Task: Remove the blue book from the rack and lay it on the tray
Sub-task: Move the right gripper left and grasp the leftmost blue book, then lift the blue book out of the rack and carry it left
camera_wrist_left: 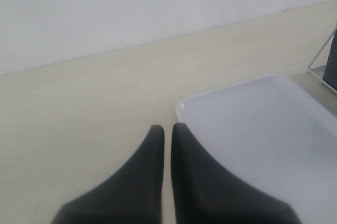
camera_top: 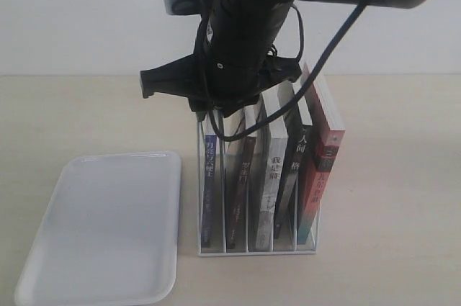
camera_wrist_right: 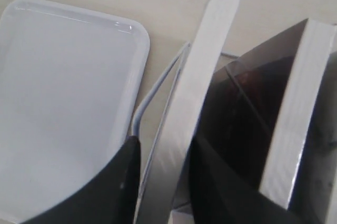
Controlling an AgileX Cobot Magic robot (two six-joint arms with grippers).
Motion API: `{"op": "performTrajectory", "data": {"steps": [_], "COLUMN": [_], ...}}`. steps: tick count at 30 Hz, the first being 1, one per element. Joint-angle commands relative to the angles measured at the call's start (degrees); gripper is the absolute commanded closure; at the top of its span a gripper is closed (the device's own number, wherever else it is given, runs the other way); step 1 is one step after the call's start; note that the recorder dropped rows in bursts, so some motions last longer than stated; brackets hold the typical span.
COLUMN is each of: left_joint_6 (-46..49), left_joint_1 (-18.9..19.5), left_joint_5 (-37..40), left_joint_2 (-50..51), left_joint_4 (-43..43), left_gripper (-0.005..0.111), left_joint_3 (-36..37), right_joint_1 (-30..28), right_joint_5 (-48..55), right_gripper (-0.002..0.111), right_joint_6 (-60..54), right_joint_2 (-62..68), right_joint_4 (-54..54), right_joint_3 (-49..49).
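The blue book (camera_top: 209, 176) stands upright in the leftmost slot of the white wire rack (camera_top: 248, 250). My right gripper (camera_top: 216, 109) hangs over its top edge, largely hidden by the arm. In the right wrist view that gripper (camera_wrist_right: 160, 153) is open, its fingers straddling the blue book's white page edge (camera_wrist_right: 205, 66); one finger (camera_wrist_right: 208, 176) lies against the book, the other (camera_wrist_right: 124, 176) stands a little off, beside the rack wire (camera_wrist_right: 145, 103). The white tray (camera_top: 108, 227) lies flat left of the rack. My left gripper (camera_wrist_left: 168, 128) is shut on nothing, short of the tray.
Several other books fill the rack's remaining slots: a dark-spined one (camera_top: 241, 183), a white one (camera_top: 270, 183), a black one (camera_top: 292, 176) and a red one (camera_top: 320, 176) leaning at the right end. A black cable (camera_top: 317, 68) loops from the arm over the books.
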Motion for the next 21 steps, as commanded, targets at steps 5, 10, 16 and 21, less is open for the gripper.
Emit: {"op": "performTrajectory", "data": {"steps": [5,10,16,21], "left_joint_6": [-0.6,-0.6,-0.6,-0.6], "left_joint_1": [-0.5,-0.5,-0.5,-0.5], "left_joint_5": [-0.8,-0.8,-0.8,-0.8], "left_joint_2": [-0.1,-0.1,-0.1,-0.1], "left_joint_4": [-0.5,-0.5,-0.5,-0.5], "left_gripper": [0.102,0.102,0.102,0.102], "left_joint_3": [0.2,0.2,0.2,0.2], "right_joint_1": [-0.1,0.3,1.9,3.2], "right_joint_5": [1.4,2.9,7.7,12.5], "right_gripper": [0.109,0.109,0.109,0.109], "right_joint_6": [-0.1,-0.8,-2.4,-3.6], "right_joint_2": [-0.1,-0.2,-0.2,-0.2], "right_joint_4": [0.8,1.5,-0.2,-3.7], "right_joint_3": [-0.2,-2.0,-7.2,-11.9]}}
